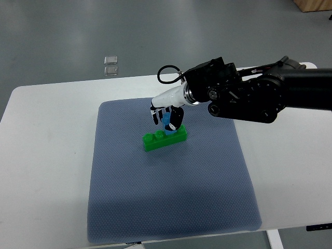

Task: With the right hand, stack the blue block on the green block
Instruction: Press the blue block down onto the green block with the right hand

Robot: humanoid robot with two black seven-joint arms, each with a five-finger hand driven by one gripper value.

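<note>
Fingers of the right hand (166, 118) grip and partly hide the blue block (168, 126) on the green block (165, 138).

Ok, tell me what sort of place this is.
Probably a robotics lab or test room: a white table with a grey-blue work mat on a bare grey floor, and the right hand holding a blue block over a green block.

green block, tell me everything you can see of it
The green block is a long, bright green brick, plastic by the look, with round studs on top; two show bare at its left end. It lies flat on the grey-blue mat, slanting slightly so its right end sits farther from the camera. The blue block, gripped by the right robot hand, sits on or just above its middle; contact cannot be told.
</note>
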